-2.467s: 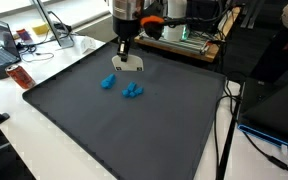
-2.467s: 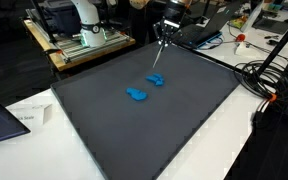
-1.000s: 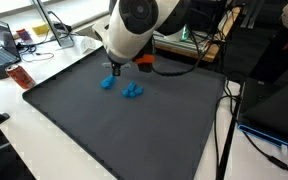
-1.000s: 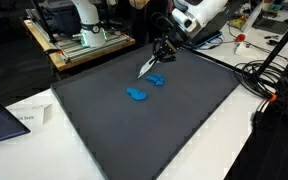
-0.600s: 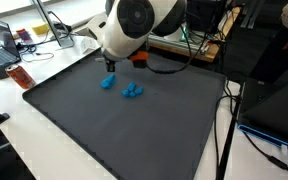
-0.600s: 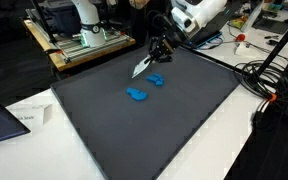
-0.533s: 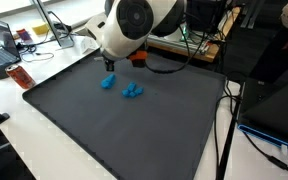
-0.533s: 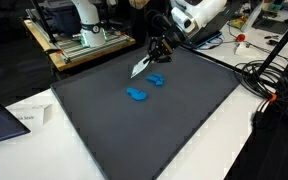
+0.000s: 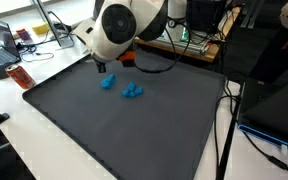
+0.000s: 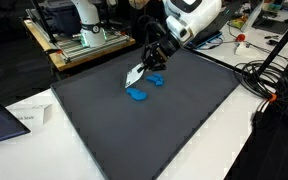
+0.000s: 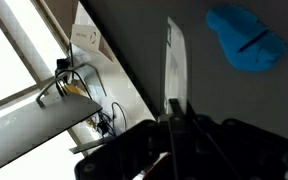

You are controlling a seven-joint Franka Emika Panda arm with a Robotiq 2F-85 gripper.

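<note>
Shifted since a moment ago: my gripper (image 10: 142, 66), further out over the dark mat (image 10: 134, 135). Item held: white card (image 10: 134, 75), pincer clamped on it, hanging just above the blue pieces (image 10: 138, 95).

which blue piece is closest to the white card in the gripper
The blue piece just below the tip of the white card in an exterior view; the other blue piece lies farther back on the mat.

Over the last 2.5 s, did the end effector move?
Yes. The end effector, shut on a white card, has moved from the far edge of the mat toward the blue pieces.
</note>
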